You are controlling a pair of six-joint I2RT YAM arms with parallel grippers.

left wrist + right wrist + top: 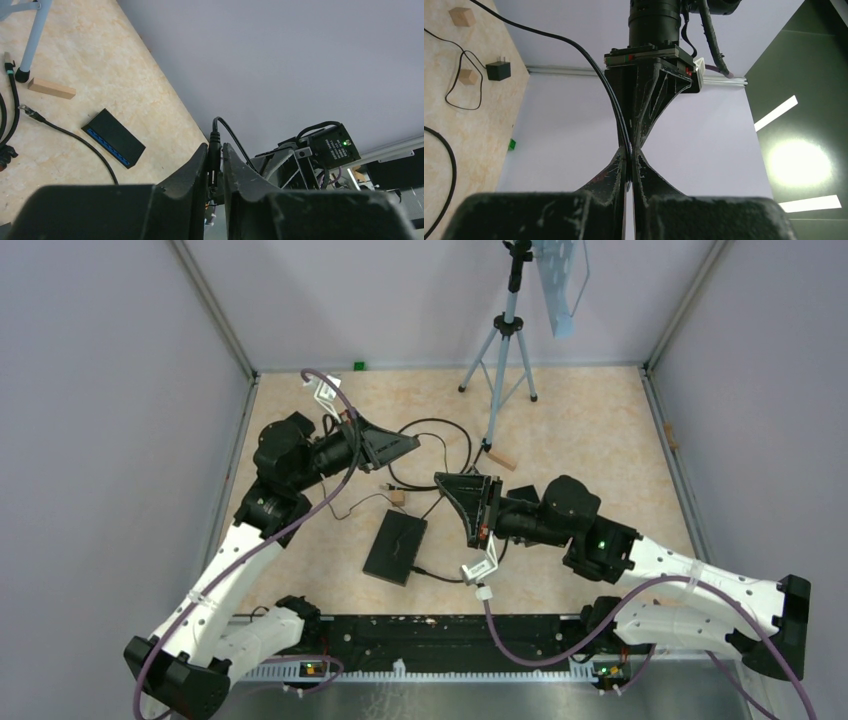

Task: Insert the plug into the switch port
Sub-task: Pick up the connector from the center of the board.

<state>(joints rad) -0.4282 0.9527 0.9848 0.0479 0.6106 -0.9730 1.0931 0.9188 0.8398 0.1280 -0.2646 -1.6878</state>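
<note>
Grey walls (120, 390) close in a pale, marbled bench (600, 440). The insertion is not yet done. The switch (395, 546) lies flat near the middle of the bench, a little toward the near edge. The wrist view shows its row of ports (107, 145), and none seems to be filled.

The plug (214, 147) is off the bench. The left hand (408, 444) is clenched on its thick boot, over the bench on the far side of the switch and apart from it. The right hand (447, 484) is pinched shut on the thin cable (616, 112) close by.

By my judgement, what is left is turning the plug, lining it up with a port and pushing it home. No bin, tray or box shows, so the ports are the only receptacles.
</note>
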